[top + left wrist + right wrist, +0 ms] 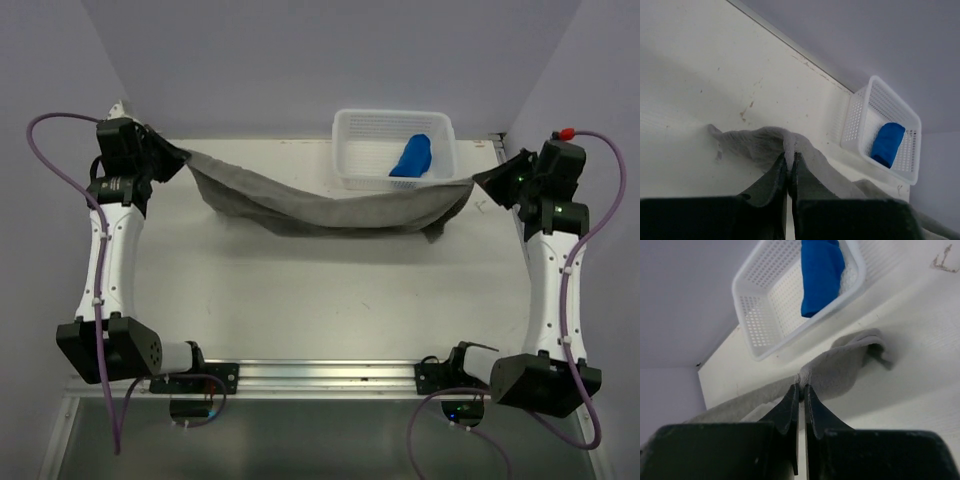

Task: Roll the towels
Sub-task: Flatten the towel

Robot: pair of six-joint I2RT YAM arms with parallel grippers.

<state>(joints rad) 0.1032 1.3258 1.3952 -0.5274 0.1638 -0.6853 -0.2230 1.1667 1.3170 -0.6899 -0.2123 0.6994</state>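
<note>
Left gripper [178, 157] at 10 o'clock and right gripper [482, 180] at 2 o'clock each pinch a grey towel [320, 208] corner; blue towel [411, 156] in basket [345, 150], 1 o'clock.

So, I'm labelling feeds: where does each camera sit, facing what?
Top: overhead from behind, facing down at the table; left arm, right arm show.
Left wrist: above the left gripper, facing past its shut fingers to the basket.
Right wrist: above the right gripper, likewise facing the basket.
All share the grey towel, basket and blue towel.

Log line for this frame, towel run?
left tool: shut on grey towel end | right tool: shut on other end | grey towel: stretched between tools, sagging | blue towel: in basket
</note>
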